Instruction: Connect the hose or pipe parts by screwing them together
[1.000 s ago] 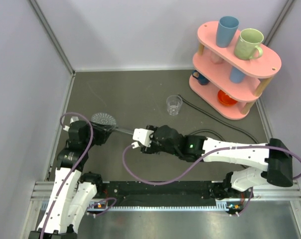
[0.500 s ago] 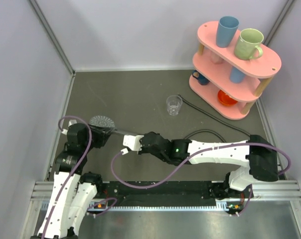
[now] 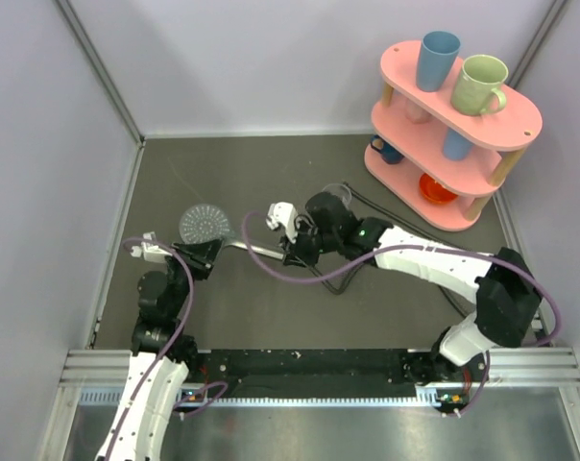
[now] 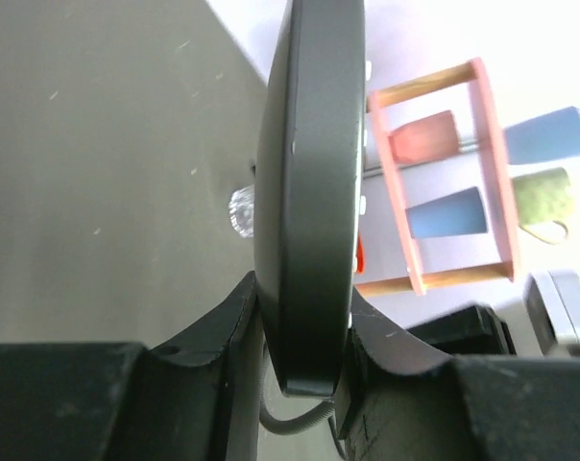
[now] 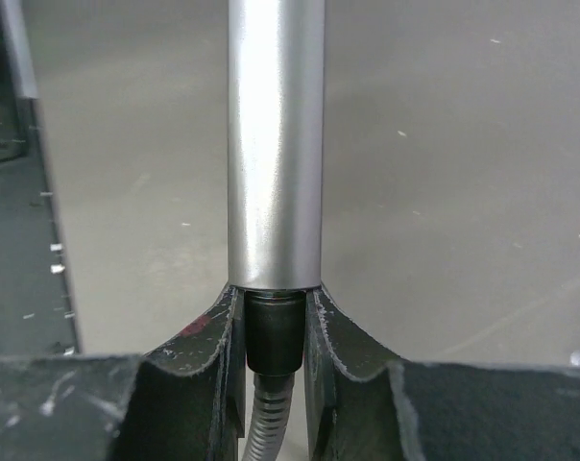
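The grey hand shower is held above the mat, its perforated disc (image 3: 205,223) on the left and its silver handle (image 3: 256,250) pointing right. My left gripper (image 3: 202,255) is shut on the disc's near rim. In the left wrist view the disc (image 4: 309,182) stands edge-on between the jaws of the left gripper (image 4: 304,360). My right gripper (image 3: 295,248) is shut on the hose's black end nut (image 5: 274,331), which sits flush against the handle's end (image 5: 276,144). Corrugated hose (image 5: 268,423) trails back from the right gripper (image 5: 274,336). More dark hose (image 3: 420,229) runs toward the right wall.
A pink three-tier rack (image 3: 463,115) with cups and mugs stands at the back right. A clear glass cup (image 3: 338,195) sits just behind my right arm. Purple cables (image 3: 271,274) loop beside both arms. Walls close in the left, back and right.
My right gripper turned at the handle's end and closed on the hose nut. The left arm shifted its pose, still holding the disc.
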